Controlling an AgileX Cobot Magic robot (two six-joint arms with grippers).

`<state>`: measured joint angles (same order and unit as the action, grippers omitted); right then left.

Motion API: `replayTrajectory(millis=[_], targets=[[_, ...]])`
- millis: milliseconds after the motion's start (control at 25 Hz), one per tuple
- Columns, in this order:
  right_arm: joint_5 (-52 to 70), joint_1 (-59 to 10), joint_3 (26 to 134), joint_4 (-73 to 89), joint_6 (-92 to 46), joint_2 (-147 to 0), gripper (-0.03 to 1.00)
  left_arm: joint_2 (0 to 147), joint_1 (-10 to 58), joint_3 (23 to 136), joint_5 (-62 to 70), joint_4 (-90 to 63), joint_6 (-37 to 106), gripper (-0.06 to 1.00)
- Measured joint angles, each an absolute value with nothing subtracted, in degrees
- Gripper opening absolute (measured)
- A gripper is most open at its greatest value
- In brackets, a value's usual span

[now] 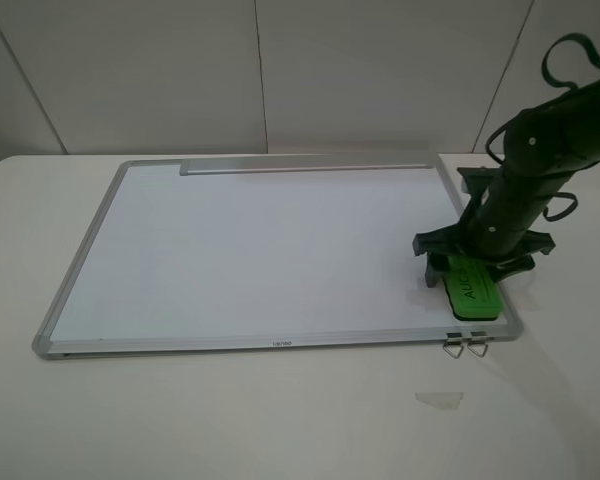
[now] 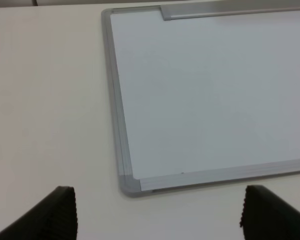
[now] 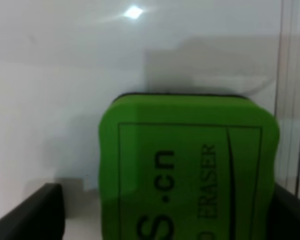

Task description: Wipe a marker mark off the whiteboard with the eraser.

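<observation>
my right fingers (image 3: 165,210) are straddling the eraser (image 1: 470,287), spread; its long axis is running between them toward the whiteboard (image 1: 260,250) corner.

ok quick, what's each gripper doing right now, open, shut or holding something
Left gripper: open, holding nothing, above the table short of the white metal-framed whiteboard.
Right gripper: jaws open either side of the bright green rectangular eraser; no grip visible.

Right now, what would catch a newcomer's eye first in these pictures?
The bright green eraser lies at the near right corner of the whiteboard, with the dark right gripper directly over it. The board fills the table's middle and no marker mark shows on it. A clear tape scrap lies on the table in front.
</observation>
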<state>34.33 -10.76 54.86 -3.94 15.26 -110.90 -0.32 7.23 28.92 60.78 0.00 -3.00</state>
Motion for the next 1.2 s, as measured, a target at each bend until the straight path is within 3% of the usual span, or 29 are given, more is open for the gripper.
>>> replayTrajectory(millis=[360, 840, 1200], targets=[[43.69, -10.46, 54.13, -5.57, 15.2, -104.33, 0.82, -0.32, 7.23, 28.92, 60.78, 0.0, -3.0, 0.69], [67.35, -10.46, 54.13, -2.67, 11.48, -71.81, 0.83, -0.32, 7.23, 28.92, 60.78, 0.0, -3.0, 0.69], [68.93, -10.46, 46.57, -2.55, 5.09, -40.3, 0.83, -0.32, 7.23, 28.92, 60.78, 0.0, -3.0, 0.69]])
